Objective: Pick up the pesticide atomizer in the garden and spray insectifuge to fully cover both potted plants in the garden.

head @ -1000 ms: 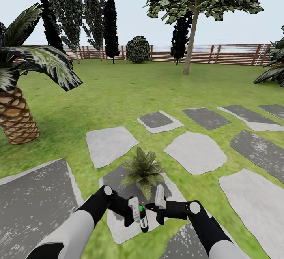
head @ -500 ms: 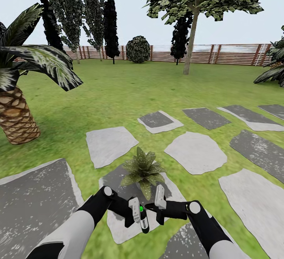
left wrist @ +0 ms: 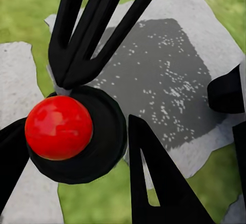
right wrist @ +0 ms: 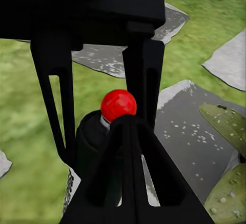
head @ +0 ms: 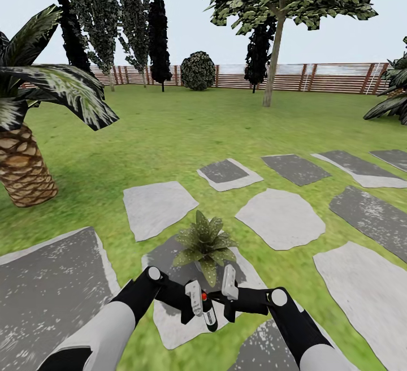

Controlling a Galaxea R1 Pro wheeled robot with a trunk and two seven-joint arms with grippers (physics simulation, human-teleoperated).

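The spray bottle [head: 207,313] is gripped in the left claw [head: 196,307], held upright just above a grey paving slab [head: 169,326]. The right claw [head: 227,293] is set just beside the bottle, its fingers seen shut together with their tips at the bottle's top in the right wrist view; whether they press on it cannot be told. A potted plant [head: 204,243] stands on the same slab, just beyond both claws.

In the left wrist view the bottle's black cap [left wrist: 102,142] is seen from above with a round red button [left wrist: 59,127] on it, the black fingers [left wrist: 154,178] close around it and the speckled slab [left wrist: 169,75] below. In the right wrist view the red button [right wrist: 118,104] is seen from the side atop the black bottle [right wrist: 89,142], with speckled leaves of the plant [right wrist: 225,124] at the edge.

In the earlier head pictures a green dot was shown on the bottle's top; it is now red [head: 203,296]. The arms and the view are otherwise unchanged. Further out, a palm [head: 22,167], lawn [head: 169,133] and a slatted fence [head: 339,80] are seen.
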